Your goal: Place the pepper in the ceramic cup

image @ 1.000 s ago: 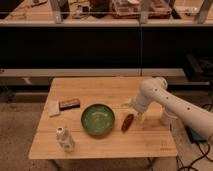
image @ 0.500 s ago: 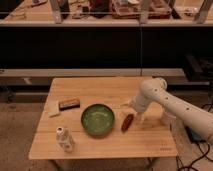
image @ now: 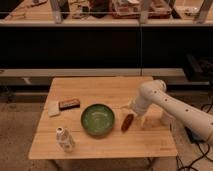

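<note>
The pepper (image: 127, 122) lies flat on the wooden table (image: 100, 87), right of centre. It is a small dark red-brown piece with its long axis running roughly front to back. It sits just beside the right rim of the green bowl (image: 98, 120), with a narrow strip of bare wood between the two.

The gripper (image: 135, 108) hangs close above and slightly behind the pepper, at the end of the white arm (image: 172, 106), which reaches in from the right. Its jaws stand spread wide and have hold of nothing. No fingertip touches the pepper.

The ceramic cup (image: 167, 119) stands near the table's right edge, to the right of the pepper. It is largely hidden behind the forearm, and only a white patch of it shows.

On the left half of the table a flat brown block (image: 69, 103) lies beside a pale flat piece (image: 53, 109). A small white patterned bottle (image: 64, 139) stands upright near the front-left corner, well apart from the pepper.
</note>
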Available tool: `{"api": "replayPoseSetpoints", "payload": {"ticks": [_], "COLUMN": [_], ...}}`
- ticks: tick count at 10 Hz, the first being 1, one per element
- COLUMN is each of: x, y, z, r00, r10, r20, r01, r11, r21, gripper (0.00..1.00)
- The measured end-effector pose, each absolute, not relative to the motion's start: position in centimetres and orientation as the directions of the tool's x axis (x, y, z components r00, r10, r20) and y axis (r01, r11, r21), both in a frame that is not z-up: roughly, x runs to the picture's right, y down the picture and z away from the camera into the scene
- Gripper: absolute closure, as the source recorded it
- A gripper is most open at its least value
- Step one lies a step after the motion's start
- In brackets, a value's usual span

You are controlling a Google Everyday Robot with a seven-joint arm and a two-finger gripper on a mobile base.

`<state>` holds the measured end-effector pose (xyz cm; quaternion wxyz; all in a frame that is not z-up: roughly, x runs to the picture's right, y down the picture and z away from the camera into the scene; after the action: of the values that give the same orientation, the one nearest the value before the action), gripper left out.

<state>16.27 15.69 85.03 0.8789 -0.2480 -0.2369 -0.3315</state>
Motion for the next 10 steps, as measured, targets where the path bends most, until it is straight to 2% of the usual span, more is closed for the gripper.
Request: {"api": "replayPoseSetpoints", "payload": {"ticks": [5,10], "x": [15.8,15.6], "y": [16.6,15.6], "z": [85.0,85.3], "r00": [0.636,0.607], "r10": [-0.466,-0.440], "r20": [0.615,0.662], "r01": [0.731,0.742], "r11": [0.618,0.612], "r21": [-0.289,-0.274], "gripper": [0.20,0.20]}}
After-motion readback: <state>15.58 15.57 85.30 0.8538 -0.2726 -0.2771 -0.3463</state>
